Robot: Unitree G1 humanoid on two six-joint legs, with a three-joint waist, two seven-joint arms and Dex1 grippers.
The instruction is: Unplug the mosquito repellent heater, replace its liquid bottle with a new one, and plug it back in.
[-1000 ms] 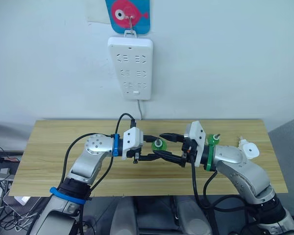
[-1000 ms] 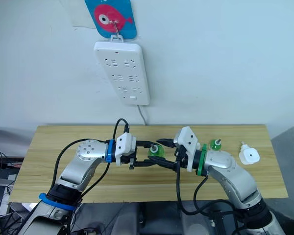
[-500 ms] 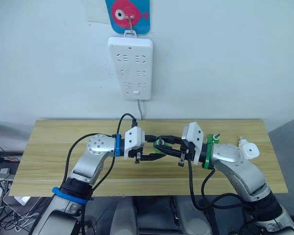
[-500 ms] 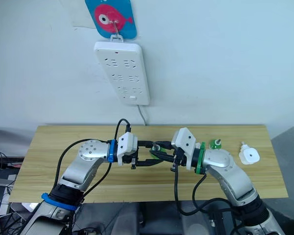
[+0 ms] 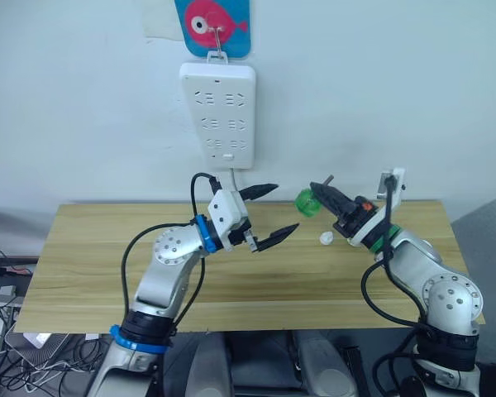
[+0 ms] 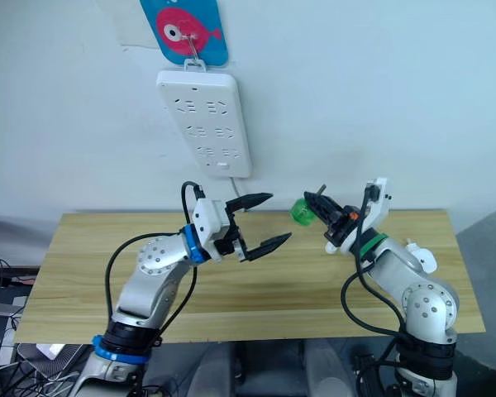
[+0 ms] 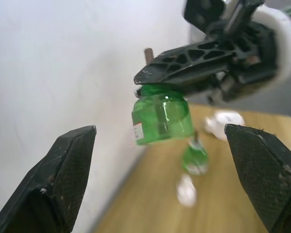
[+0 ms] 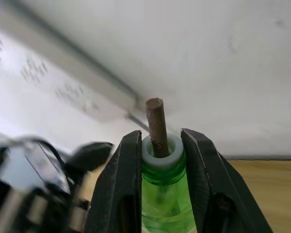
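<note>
My right gripper (image 5: 317,197) is shut on the neck of a small translucent green bottle (image 5: 305,202) and holds it in the air above the table, near the wall. This bottle has no cap: a bare dark wick (image 8: 156,127) rises from a whitish collar. A small whitish cap (image 5: 325,238) lies loose on the table below it. My left gripper (image 5: 285,207) hangs open and empty a short way left of the bottle, pointing at it. A second green bottle (image 7: 194,158) stands on the table, and the white heater (image 7: 223,121) lies beyond it, unplugged.
The long white power strip (image 5: 218,116) hangs on the wall above the table's back edge, its cable dropping behind the wooden table (image 5: 99,265). A fish-printed hook plate (image 5: 212,25) sits above it.
Both arms have risen a little. The green bottle has passed from the left gripper to the right. The left gripper has opened. A loose cap now lies on the table.
</note>
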